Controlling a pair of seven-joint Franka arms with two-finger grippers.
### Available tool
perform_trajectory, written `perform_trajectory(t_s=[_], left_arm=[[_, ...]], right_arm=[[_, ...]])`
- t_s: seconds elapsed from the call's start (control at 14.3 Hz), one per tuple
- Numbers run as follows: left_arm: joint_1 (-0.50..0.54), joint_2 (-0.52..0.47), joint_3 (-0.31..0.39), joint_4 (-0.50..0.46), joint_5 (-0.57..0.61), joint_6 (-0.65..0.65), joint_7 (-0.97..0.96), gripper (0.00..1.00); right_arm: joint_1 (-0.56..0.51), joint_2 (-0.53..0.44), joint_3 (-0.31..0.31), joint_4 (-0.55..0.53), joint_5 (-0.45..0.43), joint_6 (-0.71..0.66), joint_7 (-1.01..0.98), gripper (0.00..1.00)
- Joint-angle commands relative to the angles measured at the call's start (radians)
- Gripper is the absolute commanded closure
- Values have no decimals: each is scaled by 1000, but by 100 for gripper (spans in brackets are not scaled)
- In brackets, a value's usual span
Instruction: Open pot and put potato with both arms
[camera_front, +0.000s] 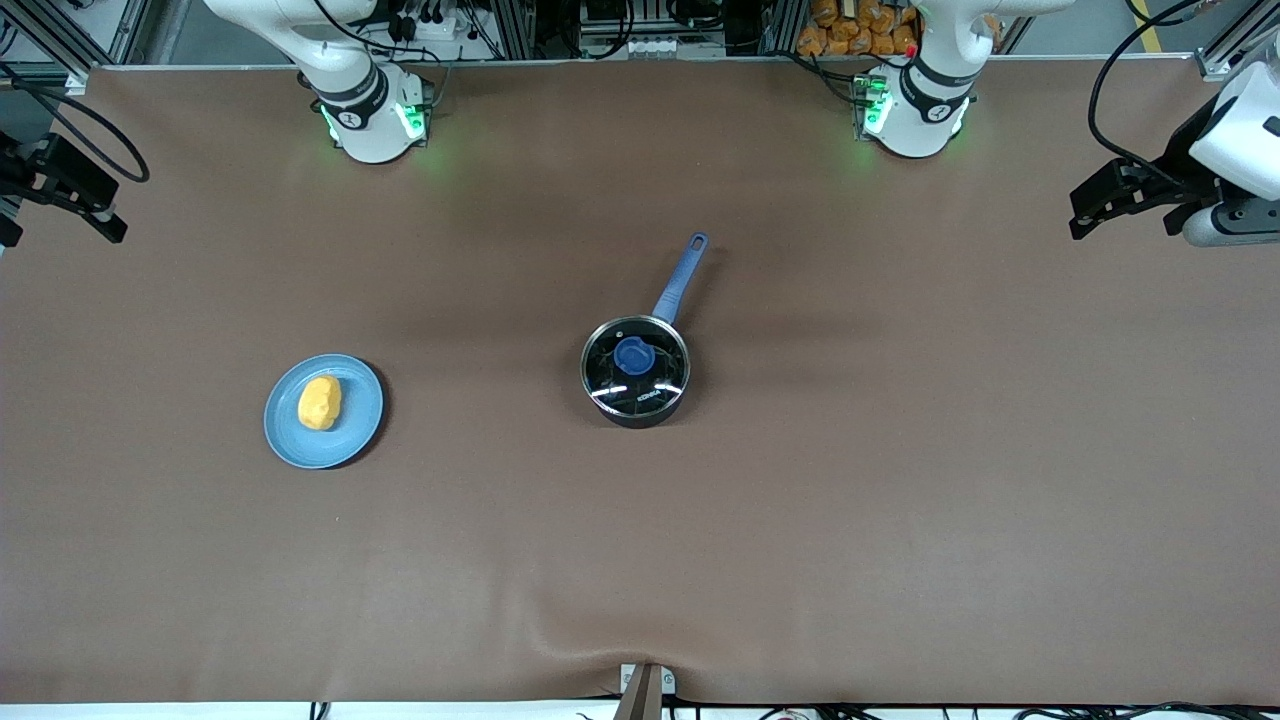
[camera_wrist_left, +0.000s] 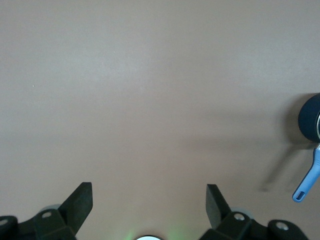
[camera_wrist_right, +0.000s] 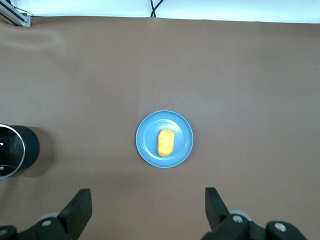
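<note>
The black pot (camera_front: 636, 390) stands mid-table with its glass lid and blue knob (camera_front: 634, 355) on, its blue handle (camera_front: 680, 280) pointing toward the robots' bases. The potato (camera_front: 320, 403) lies on a blue plate (camera_front: 358, 425) toward the right arm's end of the table. My left gripper (camera_front: 1122, 222) hangs open and empty high over the left arm's end of the table. My right gripper (camera_front: 58, 225) hangs open and empty over the right arm's end. The left wrist view shows its gripper (camera_wrist_left: 149, 195) and the pot's edge (camera_wrist_left: 310, 120). The right wrist view shows its gripper (camera_wrist_right: 148, 200), the potato (camera_wrist_right: 165, 142) and the pot (camera_wrist_right: 15, 150).
A brown mat (camera_front: 800, 500) covers the table. A small metal bracket (camera_front: 645, 688) sits at the table's edge nearest the front camera. Cables and frame rails run along the edge by the bases (camera_front: 650, 40).
</note>
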Motion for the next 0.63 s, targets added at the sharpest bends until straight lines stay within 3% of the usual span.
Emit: perform_trajectory(t_s=[0.0, 0.56], left_arm=[[-3, 15, 4, 24, 26, -8, 19, 0], [4, 15, 7, 24, 14, -10, 22, 0]], right_arm=[[4, -15, -8, -8, 5, -2, -3, 0], [29, -10, 0, 5, -9, -8, 4, 0]])
